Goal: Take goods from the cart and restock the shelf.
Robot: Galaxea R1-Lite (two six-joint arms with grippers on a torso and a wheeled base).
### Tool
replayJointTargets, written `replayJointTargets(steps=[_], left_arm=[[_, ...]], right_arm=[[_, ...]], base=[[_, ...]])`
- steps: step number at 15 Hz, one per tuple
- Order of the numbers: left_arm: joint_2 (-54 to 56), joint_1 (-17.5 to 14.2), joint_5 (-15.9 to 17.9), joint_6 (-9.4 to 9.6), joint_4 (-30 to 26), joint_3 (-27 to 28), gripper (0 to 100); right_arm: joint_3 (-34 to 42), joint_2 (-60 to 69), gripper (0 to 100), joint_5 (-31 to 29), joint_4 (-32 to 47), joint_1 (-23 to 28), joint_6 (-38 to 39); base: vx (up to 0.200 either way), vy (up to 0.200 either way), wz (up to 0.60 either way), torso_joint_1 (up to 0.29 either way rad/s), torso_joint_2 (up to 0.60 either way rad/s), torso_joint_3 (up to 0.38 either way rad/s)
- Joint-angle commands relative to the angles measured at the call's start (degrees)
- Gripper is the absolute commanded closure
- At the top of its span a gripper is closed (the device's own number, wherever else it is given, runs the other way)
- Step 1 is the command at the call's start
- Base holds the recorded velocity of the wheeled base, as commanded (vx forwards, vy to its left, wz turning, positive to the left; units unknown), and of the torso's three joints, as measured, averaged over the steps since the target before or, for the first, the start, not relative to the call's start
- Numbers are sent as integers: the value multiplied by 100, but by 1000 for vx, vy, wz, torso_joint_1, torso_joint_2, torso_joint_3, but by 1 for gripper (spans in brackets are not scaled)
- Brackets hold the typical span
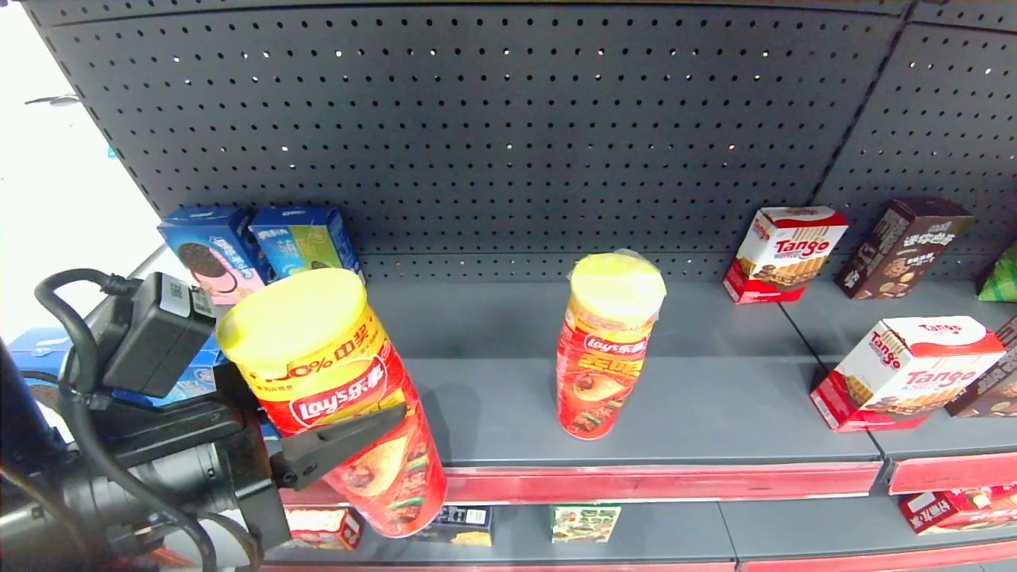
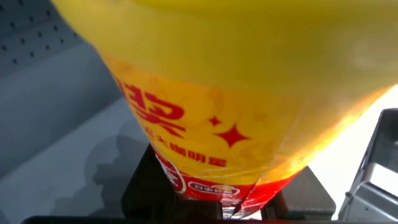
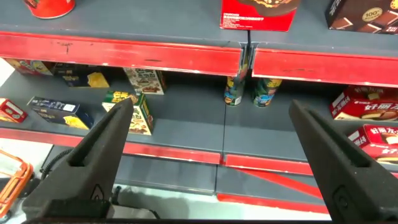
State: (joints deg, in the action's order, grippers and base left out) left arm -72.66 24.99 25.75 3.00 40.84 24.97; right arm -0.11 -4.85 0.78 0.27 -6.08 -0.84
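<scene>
Trouble, as I judge it, would start at the base of the tall red-and-yellow crisp tube with the yellow plastic lid [image 1: 334, 373]. In the head view that base hangs in front of the red price rail [image 1: 659, 481] and low against the edge of the grey metal shelf [image 1: 715, 397]. Pushed straight in, it could catch the edge and twist in my grip. The tube also leans, its lid tipped toward the blue biscuit boxes [image 1: 262, 246] at the shelf's left end. Let go at that angle, it would probably topple and roll. It might then knock the matching red-and-yellow tube [image 1: 608, 342], which stands upright near the middle of the shelf, well apart from mine. A smooth round wall gives two flat fingers little to bite on, so I also count a slip as possible.

My left arm comes in low from the left, its wrist roughly level. My left tool [image 1: 357, 429] is clamped across the tube's middle, with one finger crossing its front.

My right tool [image 3: 210, 106] is spread wide with nothing between its fingers. It sits lower down, facing the lower shelves of boxed goods.
</scene>
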Motion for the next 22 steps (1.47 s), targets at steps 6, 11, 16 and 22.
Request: replayJointTargets(steps=[6, 11, 16, 22], left_arm=[[-1251, -38, -26, 122, -15, 1863, 100], [-2464, -803, 721, 746, -41, 2663, 100], [-3589, -750, 1213, 764, -94, 4025, 100], [-4090, -451, 1222, 992, -2344, 5932, 100]], right_arm=[[2, -51, 0, 1, 0, 2, -4], [2, -51, 0, 10, 0, 2, -4], [2, -51, 0, 10, 0, 2, -4], [2, -51, 0, 10, 0, 2, -4]], base=[[0, 0, 0, 0, 0, 0], [0, 0, 0, 0, 0, 0], [0, 0, 0, 0, 0, 0], [0, 0, 0, 0, 0, 0]])
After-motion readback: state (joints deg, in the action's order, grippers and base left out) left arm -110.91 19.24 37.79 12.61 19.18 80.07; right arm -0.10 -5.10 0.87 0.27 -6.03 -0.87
